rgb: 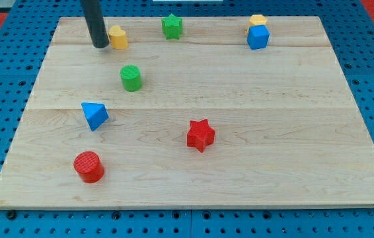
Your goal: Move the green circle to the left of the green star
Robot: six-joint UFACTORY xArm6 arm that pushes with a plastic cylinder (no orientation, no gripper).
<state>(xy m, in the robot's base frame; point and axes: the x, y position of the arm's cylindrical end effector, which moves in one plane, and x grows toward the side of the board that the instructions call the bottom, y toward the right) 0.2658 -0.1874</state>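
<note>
The green circle (131, 78) stands on the wooden board (273, 132) in its upper left part. The green star (172, 26) sits near the view's top edge, up and to the right of the green circle. My tip (100, 45) rests on the board at the upper left, just left of a yellow block (117, 37). The tip is up and to the left of the green circle, with a gap between them.
A blue triangle block (94, 115) lies at the left. A red circle (89, 166) sits at the lower left. A red star (200, 135) is near the middle. A blue cube (258, 38) with a yellow block (258, 20) behind it stands at the upper right.
</note>
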